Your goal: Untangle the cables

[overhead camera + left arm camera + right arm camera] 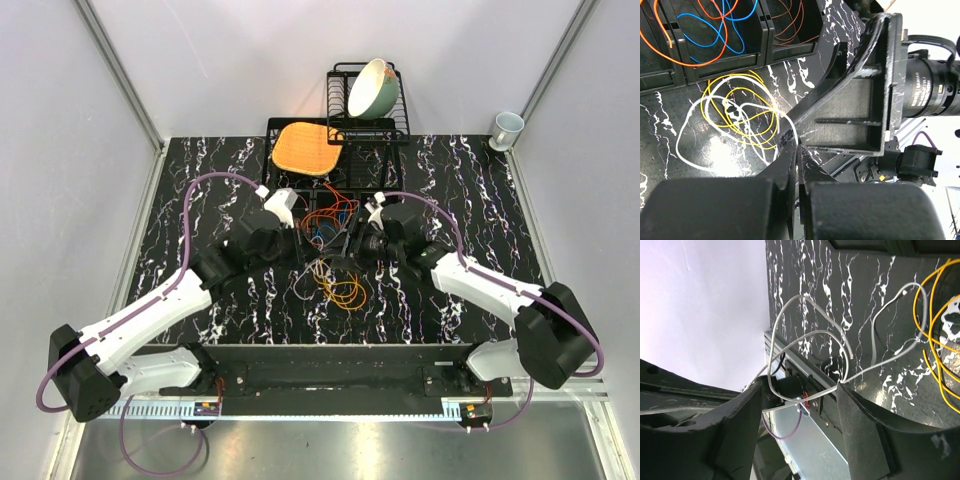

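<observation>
Task item: cables, part sorted and part tangled, mid surface (200, 200).
Sorted lot: orange and blue cables (715, 30) and red-brown cables (790, 25), in separate compartments of black tray (760, 55); prob. split by colour.
Tangle: yellow cables (346, 292) w/ white cable (678, 140) looped through them, on bare surface at 6 o'clock of tray.
Left jaws: together, fingertips (787, 152) at the white cable's end, seemingly pinching it. Approx. 11 o'clock of tangle. Prob. the anchor for a pull-out.
Right jaws: apart, fingers (865, 430) either side of a white loop, gripping nothing. Approx. 1 o'clock of tangle.
Step (est.): drawing white free of yellow.
Risk: yellow coil may drag along.
</observation>
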